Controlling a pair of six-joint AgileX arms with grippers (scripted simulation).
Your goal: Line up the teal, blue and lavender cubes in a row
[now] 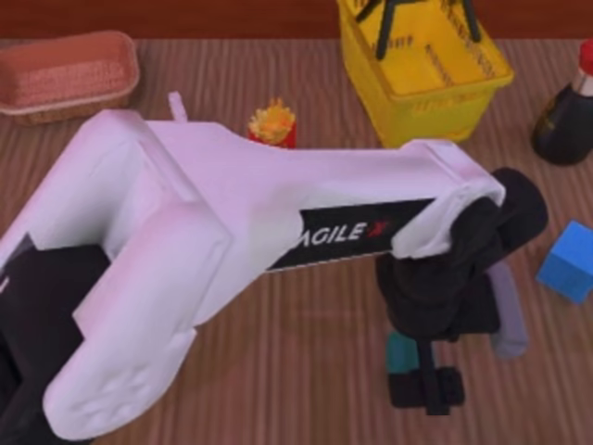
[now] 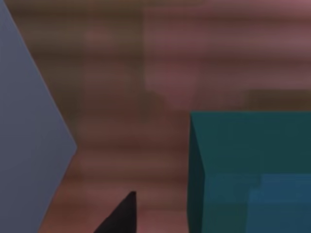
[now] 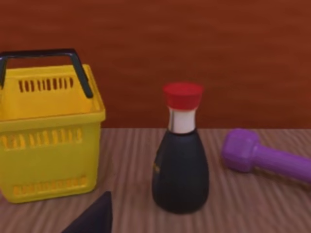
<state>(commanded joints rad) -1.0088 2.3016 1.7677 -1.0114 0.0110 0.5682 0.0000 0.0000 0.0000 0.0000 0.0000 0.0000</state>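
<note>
The dark teal cube (image 1: pixel 399 353) sits near the front of the table, half hidden under my left gripper (image 1: pixel 426 387), which hangs low right beside it. In the left wrist view the teal cube (image 2: pixel 250 170) fills one side. A dark fingertip (image 2: pixel 122 216) stands apart from it with bare table between, so the gripper is open and holds nothing. The pale lavender cube (image 1: pixel 509 320) is hidden under the arm in the top view and looms large as the lavender cube (image 2: pixel 26 136) in the wrist view. The bright blue cube (image 1: pixel 567 261) lies farther right, near the table's edge. My right arm is out of the top view.
A yellow basket (image 1: pixel 422 69) stands at the back, a wicker basket (image 1: pixel 65 74) at the back left and a red fries box (image 1: pixel 272 123) between them. A soy sauce bottle (image 1: pixel 565 111) stands back right. A purple dumbbell (image 3: pixel 265 158) lies by the bottle (image 3: pixel 181 160).
</note>
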